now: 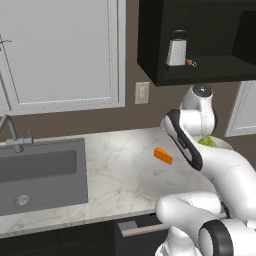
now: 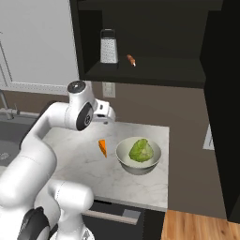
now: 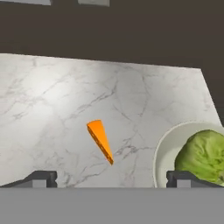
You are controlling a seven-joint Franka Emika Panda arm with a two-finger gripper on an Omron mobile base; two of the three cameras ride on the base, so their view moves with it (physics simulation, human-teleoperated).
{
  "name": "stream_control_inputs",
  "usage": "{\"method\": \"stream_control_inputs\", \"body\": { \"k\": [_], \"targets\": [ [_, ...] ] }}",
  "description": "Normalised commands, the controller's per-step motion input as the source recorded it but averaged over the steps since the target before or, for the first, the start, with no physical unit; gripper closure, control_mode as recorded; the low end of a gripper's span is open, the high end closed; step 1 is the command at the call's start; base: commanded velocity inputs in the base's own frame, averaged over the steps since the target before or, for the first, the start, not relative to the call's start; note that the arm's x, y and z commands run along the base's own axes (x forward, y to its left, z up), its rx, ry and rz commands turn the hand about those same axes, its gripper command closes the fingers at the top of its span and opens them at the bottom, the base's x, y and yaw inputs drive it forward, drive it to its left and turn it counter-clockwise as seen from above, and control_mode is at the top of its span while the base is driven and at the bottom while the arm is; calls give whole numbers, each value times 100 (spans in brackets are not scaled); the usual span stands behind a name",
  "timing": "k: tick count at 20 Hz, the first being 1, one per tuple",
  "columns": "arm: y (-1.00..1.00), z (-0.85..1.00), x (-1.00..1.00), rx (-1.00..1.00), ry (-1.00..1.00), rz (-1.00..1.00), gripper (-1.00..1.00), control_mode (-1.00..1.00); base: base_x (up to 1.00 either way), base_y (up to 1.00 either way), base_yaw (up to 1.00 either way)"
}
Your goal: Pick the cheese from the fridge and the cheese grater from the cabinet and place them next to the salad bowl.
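Note:
The orange cheese [image 1: 163,155] [image 2: 102,147] [image 3: 100,141] lies on the marble counter, just left of the salad bowl [image 2: 138,160] [image 3: 162,153] [image 1: 218,143], a cream bowl of green leaves. In the left base view my arm covers part of the bowl. The silver cheese grater [image 1: 176,49] [image 2: 108,47] stands upright on the floor of the open dark cabinet [image 1: 200,75] [image 2: 140,72]. My gripper [image 3: 111,179] [image 2: 105,117] hangs open above the counter, over the cheese, with nothing between its fingertips [image 3: 40,178]. I cannot tell whether the fridge is in view.
A small orange-brown item [image 1: 189,62] [image 2: 131,60] lies beside the grater. A sink [image 1: 40,172] with a faucet [image 1: 10,127] is set into the counter's left. A wall outlet [image 1: 142,92] sits under the cabinet. A tall dark panel [image 2: 220,93] stands beyond the counter's right end, apart from it.

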Motion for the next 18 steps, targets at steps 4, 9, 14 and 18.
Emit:
{"method": "stream_control_inputs", "body": {
  "k": [4, 9, 14, 18],
  "targets": [
    [-20, 70, -15, 8, 0, -9, -100, -100, 0, 0, 0],
    [-26, 56, -12, 6, -5, -4, -100, -100, 0, 0, 0],
    [-27, 42, -8, 2, -15, -1, -100, -100, 0, 0, 0],
    [-11, 50, -1, 3, -6, -2, -100, -100, 0, 0, 0]
  ]
}}
